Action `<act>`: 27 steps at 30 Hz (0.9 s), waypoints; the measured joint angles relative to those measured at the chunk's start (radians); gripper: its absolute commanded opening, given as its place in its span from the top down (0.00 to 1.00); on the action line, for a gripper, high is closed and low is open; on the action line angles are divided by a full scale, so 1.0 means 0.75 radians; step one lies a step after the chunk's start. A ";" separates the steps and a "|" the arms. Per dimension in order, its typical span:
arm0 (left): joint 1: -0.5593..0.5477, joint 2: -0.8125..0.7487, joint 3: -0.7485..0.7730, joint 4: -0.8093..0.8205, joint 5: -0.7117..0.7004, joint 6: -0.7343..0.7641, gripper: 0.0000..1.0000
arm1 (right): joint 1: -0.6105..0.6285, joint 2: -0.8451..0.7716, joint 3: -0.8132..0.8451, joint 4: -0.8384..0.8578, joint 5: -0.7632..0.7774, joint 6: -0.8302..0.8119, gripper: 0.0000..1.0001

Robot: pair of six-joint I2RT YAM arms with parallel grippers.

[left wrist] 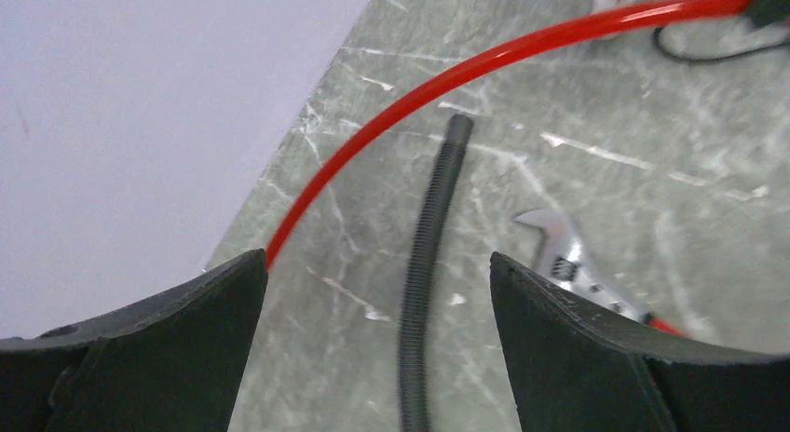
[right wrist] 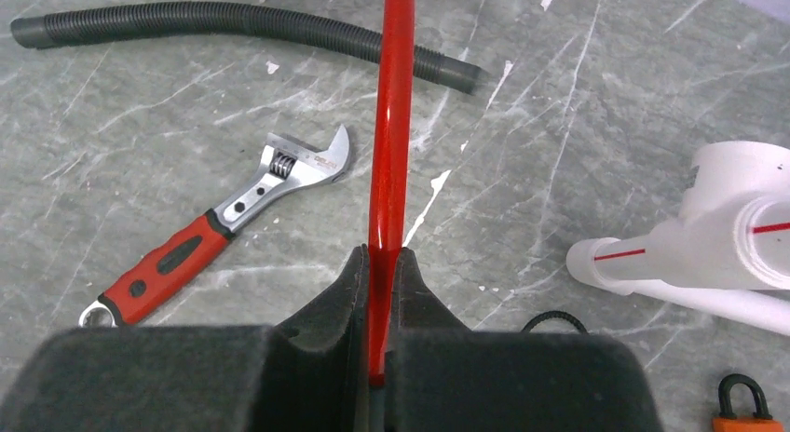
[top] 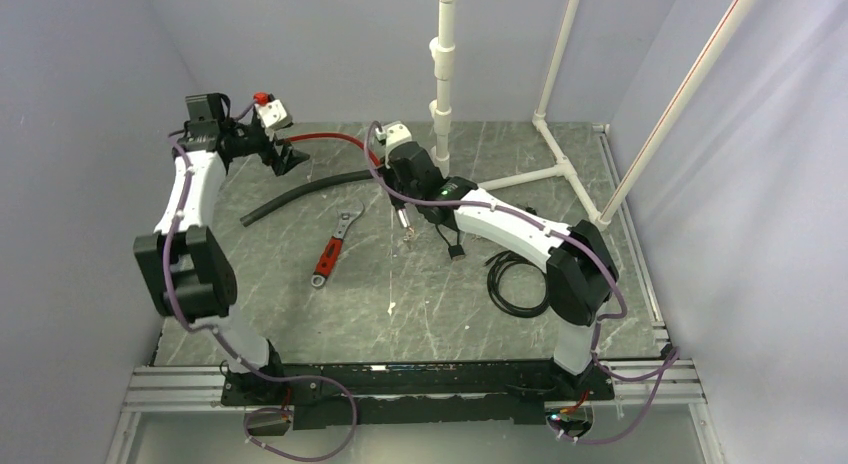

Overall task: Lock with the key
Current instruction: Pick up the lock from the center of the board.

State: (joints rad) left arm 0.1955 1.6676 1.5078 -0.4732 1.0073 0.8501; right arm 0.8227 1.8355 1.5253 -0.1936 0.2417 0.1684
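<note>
Red tube [right wrist: 391, 97] pinched in right gripper [right wrist: 380, 261], arm extended forward, left gripper [left wrist: 374, 264] spread.

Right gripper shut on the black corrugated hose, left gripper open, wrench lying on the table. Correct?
Not quite. The right gripper is shut on the red tube, not the black corrugated hose, which lies free on the table; the right wrist view shows it. The rest holds: the left gripper is open and the wrench lies on the table.
</note>
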 measured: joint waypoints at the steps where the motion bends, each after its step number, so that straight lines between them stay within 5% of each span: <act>1: -0.005 0.060 0.037 0.007 0.013 0.048 0.07 | 0.005 0.000 0.000 0.002 0.000 -0.009 1.00; 8: -0.081 0.326 0.136 0.050 0.011 0.314 0.09 | 0.017 0.000 0.001 0.010 -0.001 -0.041 1.00; 17: -0.222 0.563 0.234 0.264 -0.090 0.389 0.22 | 0.017 0.000 0.034 0.009 -0.021 -0.046 1.00; 22: -0.246 0.671 0.280 0.388 -0.154 0.376 0.49 | 0.019 0.004 0.065 0.009 -0.037 -0.045 1.00; 26: -0.248 0.685 0.280 0.465 -0.168 0.339 0.97 | 0.018 0.004 0.067 0.005 -0.069 -0.034 1.00; 27: -0.248 0.683 0.280 0.478 -0.160 0.341 1.00 | 0.015 0.004 0.067 0.007 -0.082 -0.024 1.00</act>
State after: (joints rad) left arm 0.0093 2.1799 1.7176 -0.1150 0.8875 1.1061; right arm 0.8337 1.8385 1.5757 -0.1886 0.1799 0.1501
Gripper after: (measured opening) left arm 0.249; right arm 0.042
